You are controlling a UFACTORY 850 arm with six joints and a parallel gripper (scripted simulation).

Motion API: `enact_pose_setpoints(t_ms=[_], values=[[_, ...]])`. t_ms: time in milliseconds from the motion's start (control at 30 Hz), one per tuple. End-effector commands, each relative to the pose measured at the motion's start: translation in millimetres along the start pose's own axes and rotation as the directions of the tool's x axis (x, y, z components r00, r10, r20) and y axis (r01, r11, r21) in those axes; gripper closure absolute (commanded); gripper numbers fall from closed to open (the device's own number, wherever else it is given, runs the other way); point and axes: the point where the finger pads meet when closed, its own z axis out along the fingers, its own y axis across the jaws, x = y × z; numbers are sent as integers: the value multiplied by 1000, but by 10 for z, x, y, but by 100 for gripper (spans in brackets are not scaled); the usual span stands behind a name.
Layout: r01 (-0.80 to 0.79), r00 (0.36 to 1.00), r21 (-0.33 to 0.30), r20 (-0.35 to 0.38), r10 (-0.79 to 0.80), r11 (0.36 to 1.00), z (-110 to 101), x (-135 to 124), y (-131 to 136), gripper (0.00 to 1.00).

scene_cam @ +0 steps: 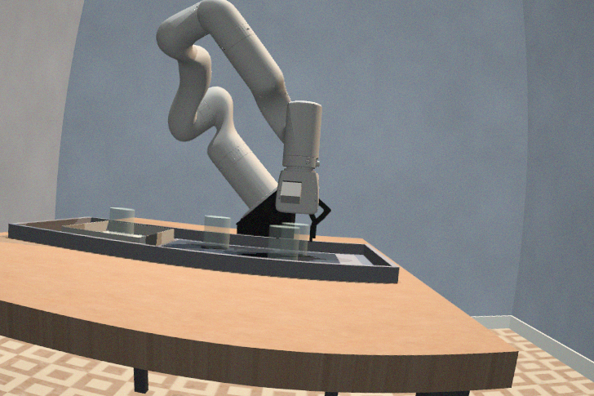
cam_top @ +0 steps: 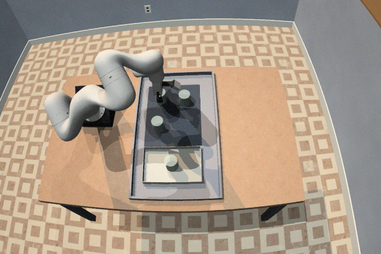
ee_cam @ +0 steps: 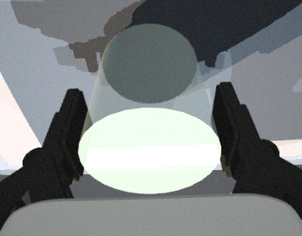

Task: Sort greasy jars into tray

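Observation:
Four pale glass jars stand mouth down. One jar (cam_top: 170, 161) (scene_cam: 121, 220) stands in the tan tray (cam_top: 143, 165) (scene_cam: 160, 236). Three stand on the dark mat (cam_top: 190, 121): a near-left jar (cam_top: 156, 120) (scene_cam: 217, 230), a far-right jar (cam_top: 183, 94) (scene_cam: 281, 239), and a far-left jar (cam_top: 163, 91) (scene_cam: 303, 229) (ee_cam: 150, 140). My gripper (cam_top: 159, 95) (scene_cam: 309, 225) (ee_cam: 150, 104) is down around the far-left jar, one black finger on each side, close to the glass. The fingers are open.
The mat and tray lie on a grey steel top with a raised rim (cam_top: 219, 140) (scene_cam: 287, 270), set on a wooden table (cam_top: 261, 137). The arm's base (cam_top: 98, 118) stands left of the steel top. The far-right jar stands close beside the gripper.

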Motion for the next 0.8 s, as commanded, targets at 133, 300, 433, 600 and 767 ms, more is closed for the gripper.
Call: enact_pose_setpoints(t_ms=[133,300,433,600,767], values=[[0,1000,1,-1,0,1000,-6,7,-3,18],[0,1000,1,-1,0,1000,-6,7,-3,18],[0,1000,1,-1,0,1000,-6,7,-3,18],[0,1000,1,-1,0,1000,-6,7,-3,21],[0,1000,1,-1,0,1000,-6,7,-3,21]])
